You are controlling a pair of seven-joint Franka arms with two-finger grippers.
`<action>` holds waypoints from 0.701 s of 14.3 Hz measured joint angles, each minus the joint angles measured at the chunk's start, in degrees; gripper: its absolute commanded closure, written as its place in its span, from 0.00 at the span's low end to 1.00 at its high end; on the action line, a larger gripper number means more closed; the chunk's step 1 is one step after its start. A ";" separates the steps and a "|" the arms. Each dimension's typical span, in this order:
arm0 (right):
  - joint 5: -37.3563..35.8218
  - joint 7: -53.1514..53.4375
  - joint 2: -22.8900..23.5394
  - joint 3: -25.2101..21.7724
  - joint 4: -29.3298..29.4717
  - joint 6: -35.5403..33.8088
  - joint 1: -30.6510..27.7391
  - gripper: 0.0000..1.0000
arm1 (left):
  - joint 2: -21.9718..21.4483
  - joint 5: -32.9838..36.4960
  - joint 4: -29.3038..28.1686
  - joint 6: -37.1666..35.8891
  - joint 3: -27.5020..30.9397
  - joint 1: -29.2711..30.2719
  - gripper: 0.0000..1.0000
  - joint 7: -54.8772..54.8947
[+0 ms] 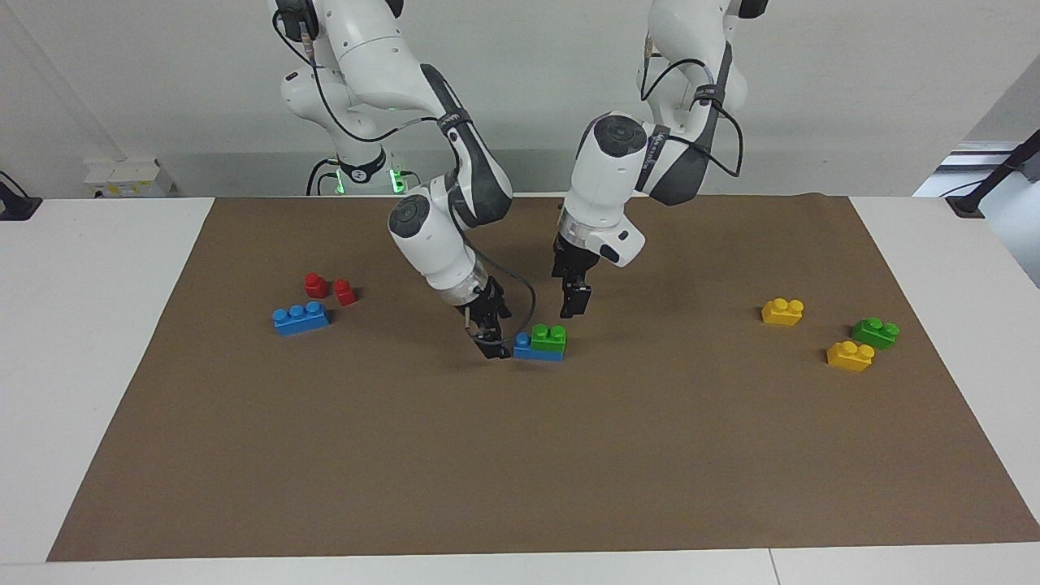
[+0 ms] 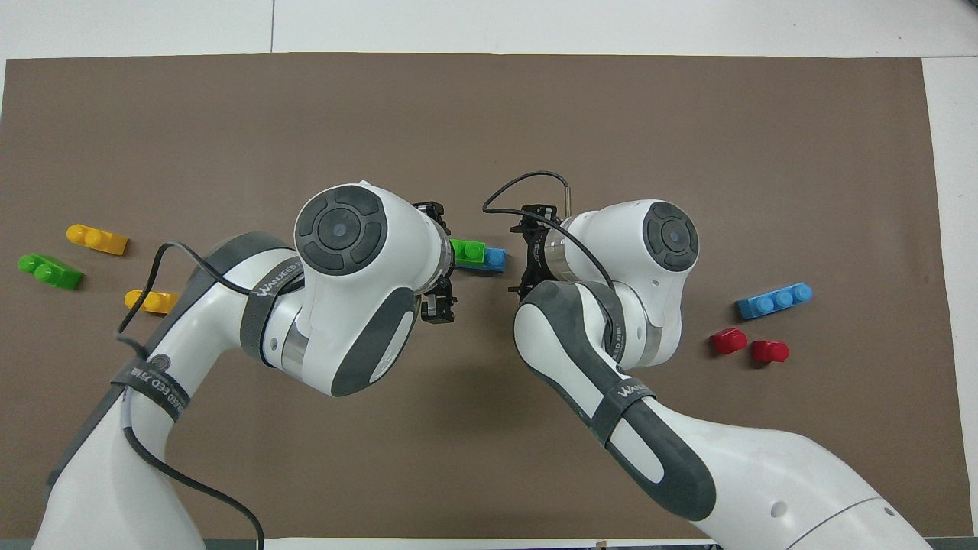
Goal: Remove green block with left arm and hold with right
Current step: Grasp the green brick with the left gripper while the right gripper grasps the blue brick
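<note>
Risk sits with the stack: the green block (image 1: 548,335) is pressed on a blue brick (image 1: 536,350) mid-counter (image 1: 520,455), between both arms. The right pincer (image 1: 491,347) is down at the blue brick's end toward the right arm; whether it grips I cannot tell. The left pincer (image 1: 575,307) hangs well above and beside the green block, its opening unclear too. If the blue brick is not held firmly, pulling would likely lift both bricks together. An off-centre pinch could tip the stack.
</note>
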 measured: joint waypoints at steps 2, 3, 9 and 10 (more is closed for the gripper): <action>0.11 -0.05 0.71 0.01 0.06 0.82 0.74 0.01 | 3.77 0.01 3.07 -0.78 -0.01 -0.07 0.00 -0.09; 0.11 -0.05 1.00 0.02 0.11 1.03 0.98 0.01 | 5.49 0.01 4.53 -0.91 -0.01 -0.09 0.00 -0.25; 2.10 -0.30 1.95 0.03 0.63 2.63 1.71 0.03 | 8.40 0.77 7.30 -1.25 0.68 -0.07 0.00 -0.64; 2.12 -0.72 2.15 0.02 0.68 2.64 1.77 0.05 | 8.45 0.88 7.29 -1.39 0.65 -0.09 0.00 -0.68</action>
